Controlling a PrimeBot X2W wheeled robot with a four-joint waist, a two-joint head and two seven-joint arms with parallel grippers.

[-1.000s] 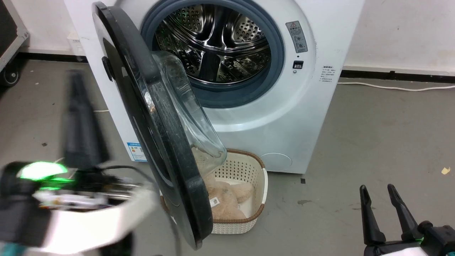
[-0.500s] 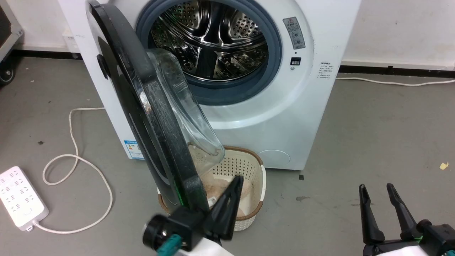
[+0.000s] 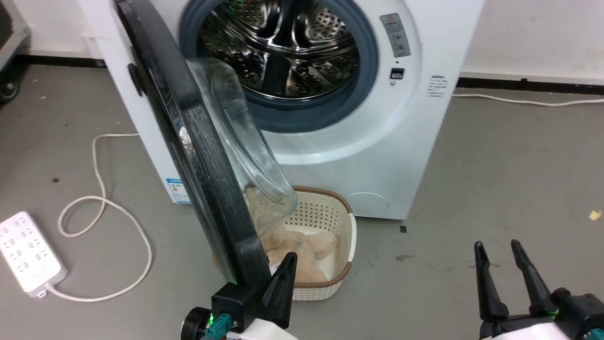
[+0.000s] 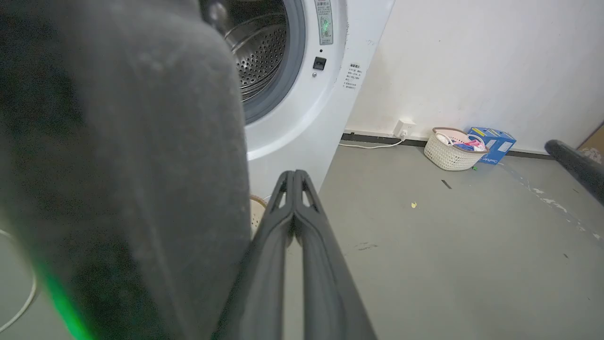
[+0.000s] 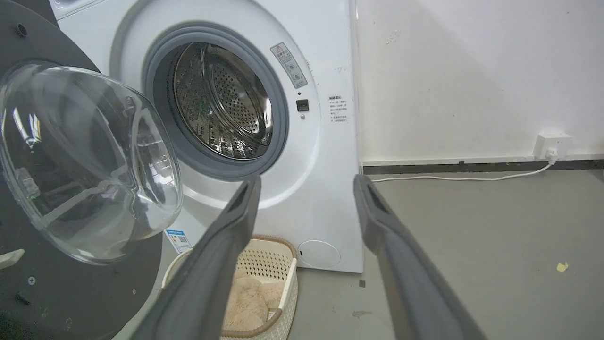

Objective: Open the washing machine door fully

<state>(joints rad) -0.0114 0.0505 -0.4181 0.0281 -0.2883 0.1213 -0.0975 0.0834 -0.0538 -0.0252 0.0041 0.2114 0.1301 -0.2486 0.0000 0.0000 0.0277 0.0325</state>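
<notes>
Pushing stage of the door-opening step, as I judge it. The washing machine (image 3: 377,141) stands at the far centre, drum mouth exposed. The washing machine door (image 3: 184,137) is hinged on the machine's left side and stands roughly half open, edge-on to my head camera. Its glass bowl (image 3: 240,141) bulges right, towards the drum. So it is not yet fully open.

A cream basket (image 3: 348,236) sits on the floor at the washer's foot, just right of the door's lower edge, partly behind the bowl.

The left gripper (image 3: 290,259) is near, just right of the door's bottom rim on its inner side, fingers pressed together with nothing between them. The left wrist view has the dark rim close beside them. I cannot tell whether they touch it.

The right gripper (image 3: 496,245) hangs near right, well apart from the door, fingers spread and empty.

Next move, my reading:
- Lay the closed left fingers against the inner rim.
- Sweep left, following the arc about the hinge.
- Stay low on the black rim, off the glass bowl.
- Watch the white power strip (image 3: 28,255) and its cable on the floor at left.
</notes>
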